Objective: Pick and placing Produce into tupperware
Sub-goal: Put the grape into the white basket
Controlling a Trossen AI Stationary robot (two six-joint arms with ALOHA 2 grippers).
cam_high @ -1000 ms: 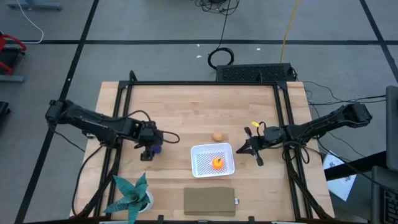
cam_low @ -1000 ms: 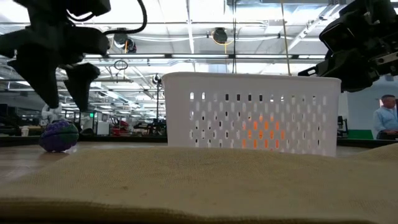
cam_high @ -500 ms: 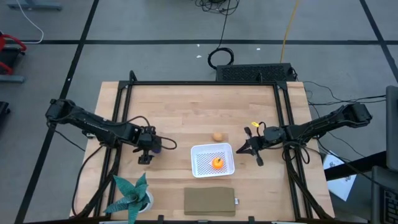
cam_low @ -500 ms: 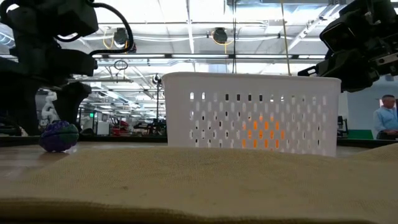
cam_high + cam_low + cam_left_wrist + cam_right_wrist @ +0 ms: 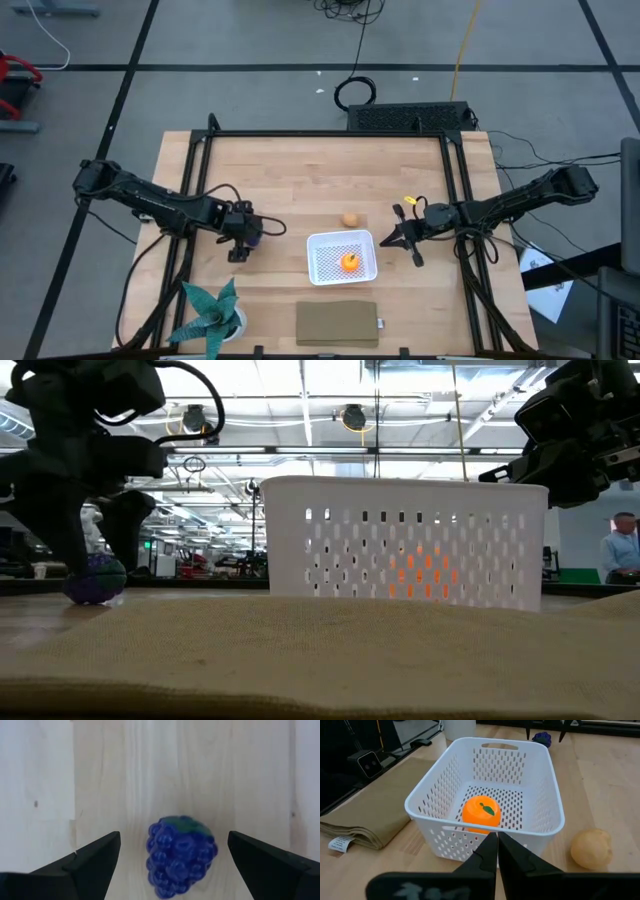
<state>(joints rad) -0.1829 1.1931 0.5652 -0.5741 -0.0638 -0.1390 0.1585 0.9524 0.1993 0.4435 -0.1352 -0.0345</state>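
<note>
Pale butcher-block wood [image 5: 300,180] makes up the work surface, and on it, well to the left of the white tupperware [image 5: 342,257], sits the purple piece of produce [image 5: 181,854]: a knobbly cluster of rounded beads, dark blue-purple with a small green cap, lying on its side in contact with the wood. The left gripper [image 5: 175,870] hangs directly over it with its fingers spread wide, one on each side of the fruit and neither touching it.

The risk here, as I judge it, lies in that bumpy, rounded shape. If the fingers close off-centre, the piece could squirt sideways or roll out from between them. If they close too high on it, only the cap end may be caught and the fruit could drop on the way to the tupperware.

Inside the tupperware rests the orange piece [image 5: 481,813], smooth and round with a little green leaf mark, against the mesh bottom. Just beside the tupperware, outside its far wall, the tan-yellow piece [image 5: 350,219] sits on the wood. It is lumpy and potato-like.

On the other side of the tupperware from the purple fruit, the right gripper [image 5: 404,238] waits with its fingers pressed together, holding nothing.
</note>
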